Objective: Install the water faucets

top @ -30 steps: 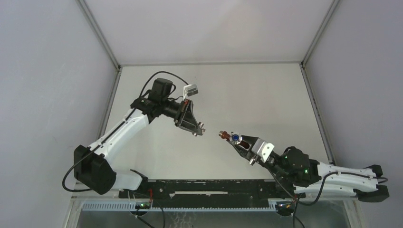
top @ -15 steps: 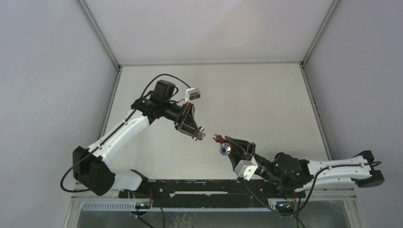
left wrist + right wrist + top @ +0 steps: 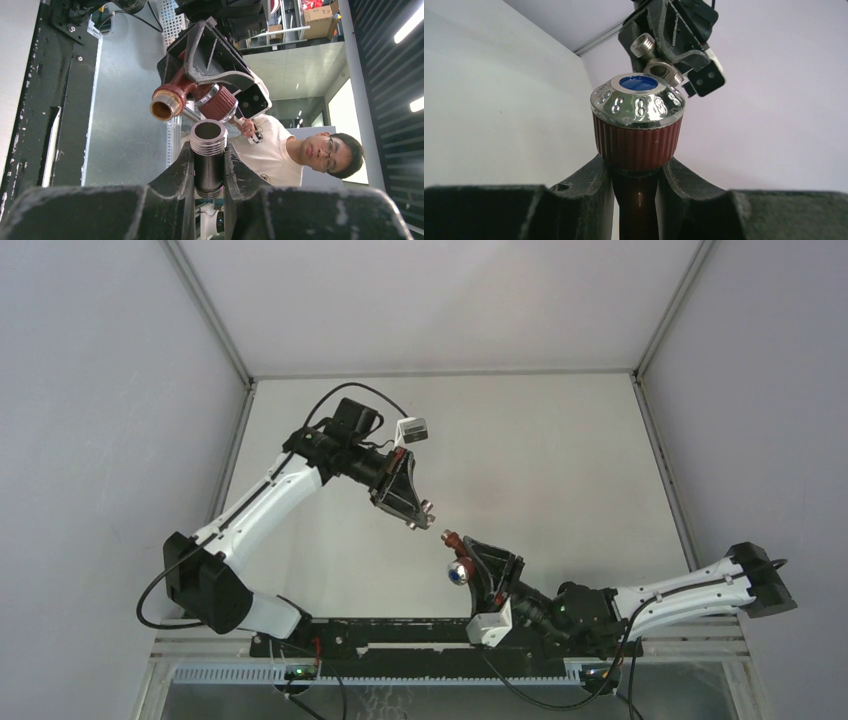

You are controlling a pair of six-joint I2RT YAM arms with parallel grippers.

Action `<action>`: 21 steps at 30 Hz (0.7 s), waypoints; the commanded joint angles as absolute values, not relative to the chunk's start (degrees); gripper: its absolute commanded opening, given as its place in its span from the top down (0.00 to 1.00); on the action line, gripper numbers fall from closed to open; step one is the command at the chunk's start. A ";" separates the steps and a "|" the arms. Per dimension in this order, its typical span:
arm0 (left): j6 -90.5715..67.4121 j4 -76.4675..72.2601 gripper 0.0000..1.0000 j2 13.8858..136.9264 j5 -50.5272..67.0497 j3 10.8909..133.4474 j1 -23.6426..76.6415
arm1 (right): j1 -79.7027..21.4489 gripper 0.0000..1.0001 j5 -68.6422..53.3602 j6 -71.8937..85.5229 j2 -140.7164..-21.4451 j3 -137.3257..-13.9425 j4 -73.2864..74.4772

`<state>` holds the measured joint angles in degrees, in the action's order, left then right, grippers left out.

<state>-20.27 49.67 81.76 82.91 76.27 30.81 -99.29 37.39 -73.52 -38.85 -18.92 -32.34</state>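
**A:** Where is the threaded metal fitting (image 3: 208, 150)?

**B:** The left fingers (image 3: 175, 185) pinch it from both sides. In the left wrist view it stands straight up between them. Its open, threaded end rises above the fingertips.

**A:** And the reddish-brown faucet (image 3: 187, 95)?

**B:** The right fingers (image 3: 579, 187) clamp its stem just under the ribbed knob (image 3: 638, 135). The knob has a silvery embossed crown with a blue cap (image 3: 639, 82) on top, and it sticks out past the fingertips.

**A:** How do the two pieces sit relative to each other?

**B:** Very near, tip to tip. From the left wrist, the faucet's brass-coloured pipe mouth (image 3: 165, 105) is just up and left of the fitting's open end, and the knob is just above it to the right. I cannot tell whether they touch. The overhead view shows a small gap between the fitting (image 3: 425, 510) and the faucet's pipe end (image 3: 450, 538).

**A:** Where is this over the counter (image 3: 540, 450)?

**B:** Around its middle, toward the near edge. The left arm reaches in from the left and the right arm stretches low across from the right. Neither piece rests on the counter.

**A:** Anything else in view?

**B:** Behind the faucet, the left wrist view shows a person in a white T-shirt (image 3: 280, 150) wearing glasses.
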 commanded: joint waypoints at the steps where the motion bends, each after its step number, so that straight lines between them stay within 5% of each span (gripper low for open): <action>1: -17.45 52.51 1.00 81.09 83.40 78.65 31.19 | -100.06 1.00 39.54 -80.40 -39.46 -19.62 -41.96; 21: -19.37 52.52 1.00 81.06 83.78 77.93 31.27 | -104.21 1.00 40.21 -87.49 -42.95 -25.07 -40.46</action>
<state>-19.46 52.10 81.76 82.19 76.25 30.92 -103.92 40.45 -85.91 -42.35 -22.65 -36.86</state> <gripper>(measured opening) 0.210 0.364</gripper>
